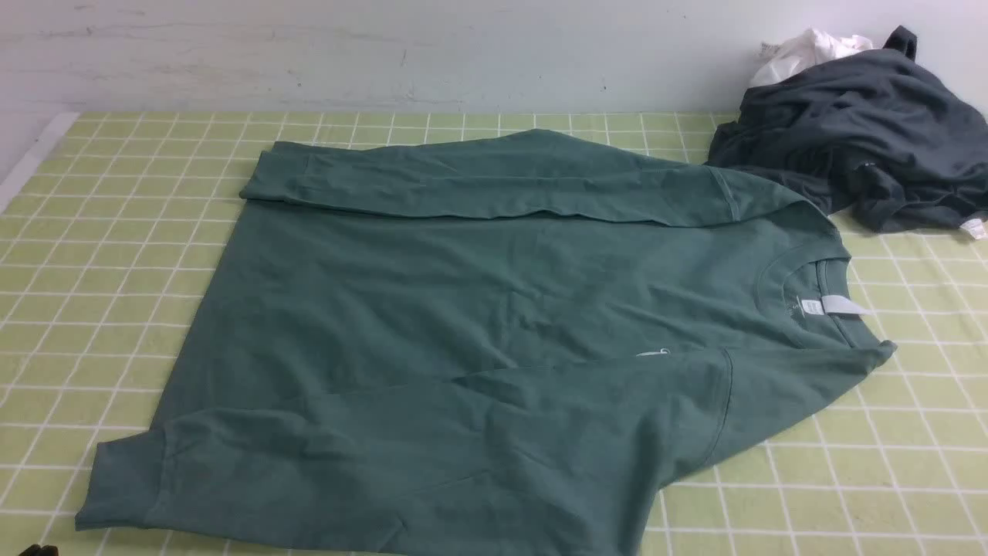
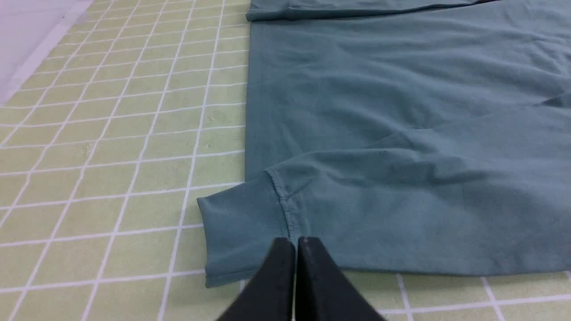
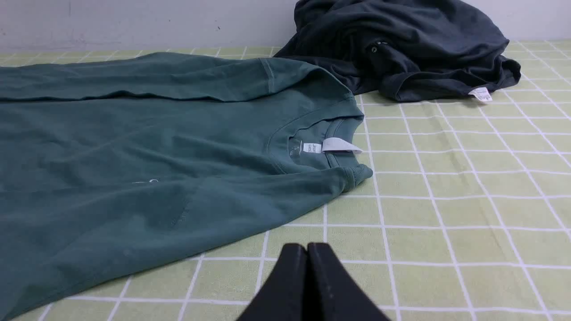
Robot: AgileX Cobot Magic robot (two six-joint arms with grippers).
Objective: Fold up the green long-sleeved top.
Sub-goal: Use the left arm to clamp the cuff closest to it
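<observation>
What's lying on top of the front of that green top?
Both long sleeves are folded over the front of the green top, the far one and near one. The fabric beneath them is covered, so I can't tell what's there.

Top (image 1: 494,293) L of dark garment (image 1: 864,131)
</observation>
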